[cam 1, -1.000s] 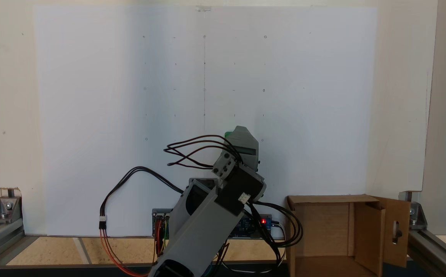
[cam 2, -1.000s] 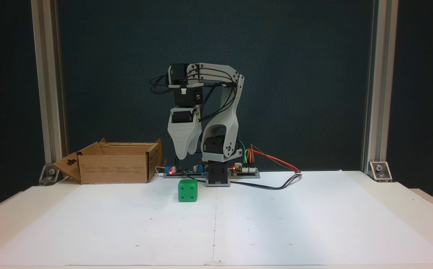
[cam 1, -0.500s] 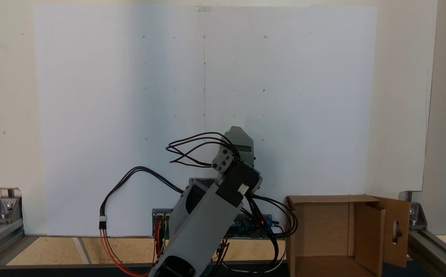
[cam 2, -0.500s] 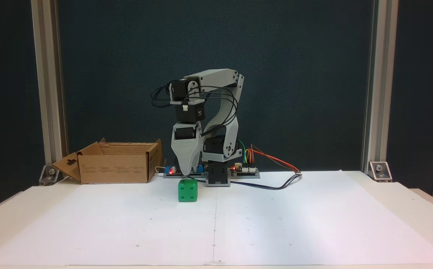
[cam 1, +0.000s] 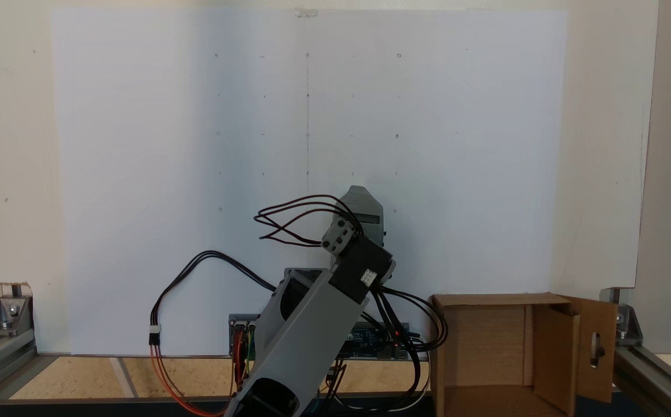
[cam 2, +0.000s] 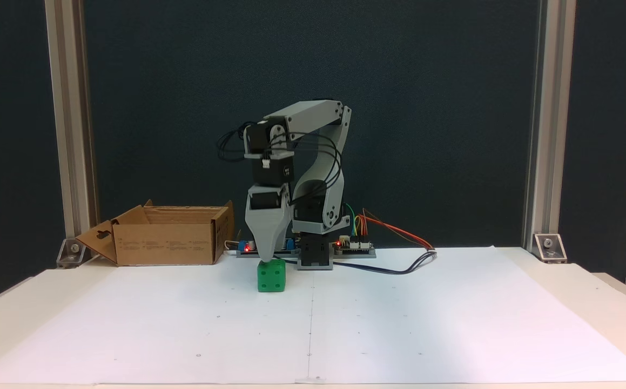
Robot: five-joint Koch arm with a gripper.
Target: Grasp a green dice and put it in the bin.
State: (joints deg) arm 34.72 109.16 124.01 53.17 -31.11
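Note:
The green dice rests on the white paper just in front of the arm's base. My grey gripper points straight down, its tip level with the dice's top at the dice's left rear edge. From this side the jaws overlap into one point, so their opening is not visible. Seen from above, the gripper covers the dice. The bin, an open brown cardboard box with a slotted flap, stands to the left of the arm in one fixed view and at the lower right in the view from above.
A controller board with a red light and coloured wires sit beside the arm's base. Black cables loop off the wrist. Aluminium frame posts stand at the table's back corners. White paper covers the table.
The gripper has come down from well above the dice to its top edge, the forearm tilting lower. The dice and the bin have stayed where they were.

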